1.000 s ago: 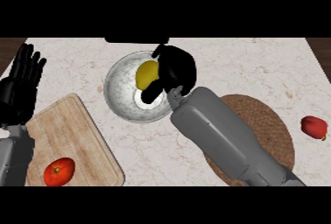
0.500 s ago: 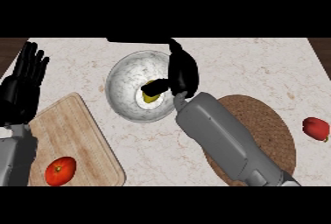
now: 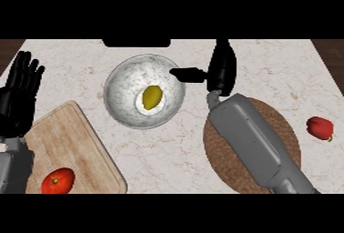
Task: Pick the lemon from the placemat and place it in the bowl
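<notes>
Marble counter (image 3: 168,154), pale, seen from above. Brown round placemat (image 3: 285,136) at right, now bare, partly covered by the right forearm. Wooden cutting board (image 3: 74,150) near left, a tomato (image 3: 58,180) on its near corner. Speckled bowl (image 3: 124,98) far centre. Right hand (image 3: 220,68) has been lifted off the bowl to just right of the rim, fingers straight, thumb out, nothing held. Left hand (image 3: 19,98) at rest, open, far left. Red pepper (image 3: 321,127) at right edge. Lemon (image 3: 152,97) released a moment ago; it now lies inside the bowl. Task judged essentially complete.
</notes>
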`<action>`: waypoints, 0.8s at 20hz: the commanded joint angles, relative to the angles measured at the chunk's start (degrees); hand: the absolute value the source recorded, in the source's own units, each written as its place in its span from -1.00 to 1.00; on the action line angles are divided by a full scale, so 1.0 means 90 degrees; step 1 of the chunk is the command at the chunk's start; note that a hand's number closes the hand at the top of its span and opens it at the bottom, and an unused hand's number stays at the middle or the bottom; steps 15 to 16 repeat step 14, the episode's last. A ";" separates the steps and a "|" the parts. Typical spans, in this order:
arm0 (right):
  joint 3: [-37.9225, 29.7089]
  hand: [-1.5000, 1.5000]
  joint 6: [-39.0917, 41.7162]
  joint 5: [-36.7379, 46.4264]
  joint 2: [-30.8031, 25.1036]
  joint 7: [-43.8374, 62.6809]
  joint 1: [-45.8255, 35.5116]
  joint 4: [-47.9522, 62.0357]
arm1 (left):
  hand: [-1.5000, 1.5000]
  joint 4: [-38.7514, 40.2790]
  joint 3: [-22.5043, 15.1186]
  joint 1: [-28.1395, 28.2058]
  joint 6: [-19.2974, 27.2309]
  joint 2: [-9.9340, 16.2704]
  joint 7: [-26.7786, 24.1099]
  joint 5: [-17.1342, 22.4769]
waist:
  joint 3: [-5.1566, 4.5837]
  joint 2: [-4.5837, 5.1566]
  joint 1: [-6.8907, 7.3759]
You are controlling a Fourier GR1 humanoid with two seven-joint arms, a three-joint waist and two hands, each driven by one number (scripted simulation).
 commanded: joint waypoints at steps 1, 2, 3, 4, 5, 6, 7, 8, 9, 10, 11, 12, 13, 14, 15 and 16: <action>-0.0260 -1.00 -0.0049 -0.0150 -0.0467 -0.0074 0.0886 -0.1190 | 0.00 -0.0017 0.0121 0.0168 -0.0094 0.0106 0.0029 0.0057 | -0.0001 -0.0032 -0.0120; -0.0331 -1.00 -0.0039 -0.0317 -0.0592 -0.0294 0.1231 -0.1443 | 0.00 0.0382 0.0170 -0.0111 0.0004 0.0097 -0.0145 -0.0028 | -0.0001 -0.0017 -0.0174; -0.0418 -1.00 0.0131 -0.0408 -0.0756 -0.0216 0.1379 -0.1874 | 0.00 -0.0153 0.0130 0.0124 -0.0054 0.0085 0.0080 0.0083 | 0.0001 -0.0035 -0.0119; -0.0750 -1.00 0.0318 -0.0912 -0.1074 -0.0691 0.1632 -0.1909 | 0.00 -0.0315 0.0110 0.0314 -0.0034 0.0045 0.0047 0.0055 | 0.0005 -0.0023 -0.0090; -0.0662 -1.00 0.0415 -0.0814 -0.1114 -0.0467 0.1894 -0.2424 | 0.00 0.0107 0.0211 0.0214 -0.0174 0.0159 -0.0123 0.0074 | -0.0001 -0.0022 -0.0134; -0.1043 -1.00 0.0603 -0.1248 -0.1386 -0.0900 0.1891 -0.2380 | 0.00 0.0116 0.0126 0.0107 -0.0015 0.0000 -0.0207 -0.0014 | 0.0002 -0.0005 -0.0117; -0.0940 -1.00 0.0743 -0.1266 -0.1502 -0.0767 0.2428 -0.2977 | 0.00 -0.0107 0.0223 0.0098 -0.0112 0.0185 0.0153 0.0130 | 0.0002 -0.0028 -0.0143; -0.1050 -1.00 0.0766 -0.1679 -0.1488 -0.1433 0.2909 -0.3057 | 0.00 0.0171 0.0231 0.0107 -0.0213 0.0148 -0.0116 0.0145 | 0.0004 -0.0007 -0.0149; -0.1303 -1.00 0.1034 -0.1772 -0.1692 -0.1176 0.2725 -0.3239 | 0.00 0.0476 0.0285 -0.0171 -0.0199 0.0240 -0.0096 0.0107 | 0.0000 -0.0002 -0.0135; -0.1463 -1.00 0.1125 -0.1991 -0.1901 -0.1490 0.3195 -0.3535 | 0.00 0.0178 0.0212 0.0155 -0.0202 0.0095 -0.0175 0.0120 | 0.0002 -0.0013 -0.0139; -0.1632 -1.00 0.1244 -0.2327 -0.1868 -0.2044 0.3535 -0.3363 | 0.00 0.0142 0.0301 0.0255 -0.0309 0.0137 -0.0289 0.0214 | 0.0004 -0.0002 -0.0096; -0.1745 -1.00 0.1523 -0.2538 -0.2032 -0.2061 0.3809 -0.3699 | 0.00 0.0339 0.0300 0.0003 -0.0221 0.0166 -0.0257 0.0137 | 0.0003 -0.0004 -0.0140; -0.1910 -1.00 0.1646 -0.2552 -0.2087 -0.1851 0.3750 -0.3900 | 0.00 0.0032 0.0131 0.0036 -0.0020 -0.0003 -0.0055 0.0020 | 0.0001 -0.0008 -0.0091; -0.1755 -1.00 0.1448 -0.2619 -0.1681 -0.2486 0.4297 -0.3824 | 0.00 -0.0115 -0.0091 0.0018 0.0088 -0.0160 0.0115 -0.0094 | 0.0004 -0.0005 -0.0091; -0.1755 -1.00 0.1448 -0.2619 -0.1681 -0.2486 0.4297 -0.3824 | 0.00 -0.0115 -0.0091 0.0018 0.0088 -0.0160 0.0115 -0.0094 | 0.0004 -0.0005 -0.0091; -0.1755 -1.00 0.1448 -0.2619 -0.1681 -0.2486 0.4297 -0.3824 | 0.00 -0.0115 -0.0091 0.0018 0.0088 -0.0160 0.0115 -0.0094 | 0.0004 -0.0005 -0.0091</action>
